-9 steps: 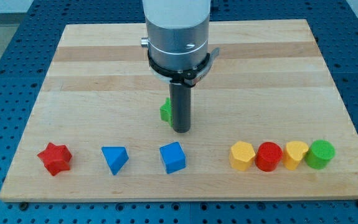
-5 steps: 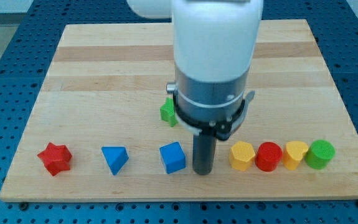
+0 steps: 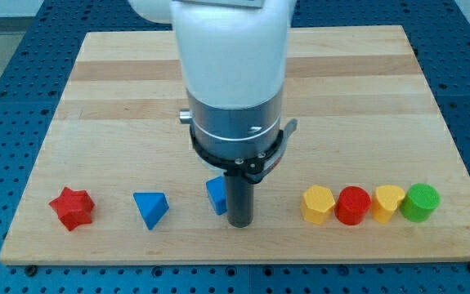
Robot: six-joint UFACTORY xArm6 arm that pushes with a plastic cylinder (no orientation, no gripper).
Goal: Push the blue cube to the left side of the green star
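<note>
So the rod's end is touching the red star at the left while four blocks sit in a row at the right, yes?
Not quite. In the camera view my tip is against the blue cube, on its right side, far from the red star. The row of four blocks at the view's right is as you say.

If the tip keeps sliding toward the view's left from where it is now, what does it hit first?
The blue cube. My tip sits right against the cube's right side, apparently touching already, though the rod hides part of the cube. Further left along that line is the blue wedge-shaped block, then the red star.
</note>
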